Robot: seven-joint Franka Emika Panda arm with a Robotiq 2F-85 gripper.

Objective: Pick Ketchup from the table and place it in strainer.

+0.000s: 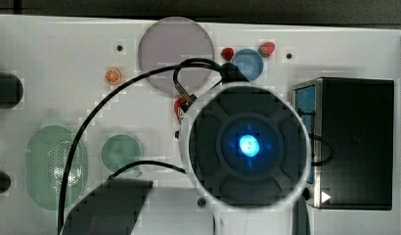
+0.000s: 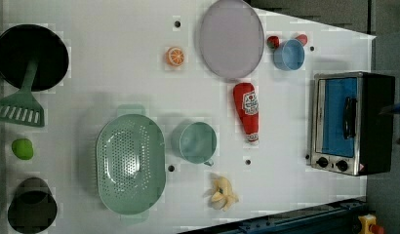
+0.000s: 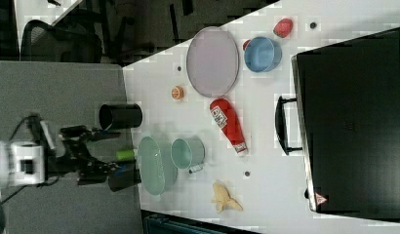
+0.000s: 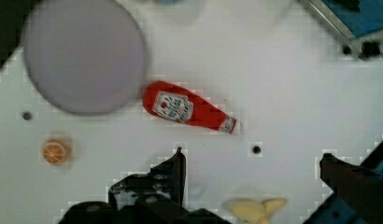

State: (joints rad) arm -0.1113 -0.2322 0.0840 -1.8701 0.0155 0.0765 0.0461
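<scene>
The Ketchup point(image 2: 247, 112) is a red bottle with a white label, lying flat on the white table between the lilac plate and the toaster oven. The right view shows the Ketchup point(image 3: 228, 124) whole. In the top view a small red part of the Ketchup point(image 1: 179, 106) peeks out beside the arm's round body point(image 1: 248, 145). My gripper point(image 4: 255, 182) hangs open above the table, its two dark fingers point(image 4: 178, 170) wide apart, with the Ketchup point(image 4: 187, 108) lying beyond the fingertips and untouched. The mint-green perforated strainer point(image 2: 131, 163) stands apart with nothing in it, and it is the large green oval strainer point(image 1: 54, 166) at the top view's left.
A green cup point(image 2: 194, 142) stands between strainer and Ketchup. A lilac plate point(image 2: 230, 38), blue bowl point(image 2: 289, 54), two strawberries, an orange slice point(image 2: 175, 56) and a banana point(image 2: 222, 192) lie around. The toaster oven point(image 2: 351, 122) stands at the left view's right; a black pan point(image 2: 30, 56) and spatula at the left view's left.
</scene>
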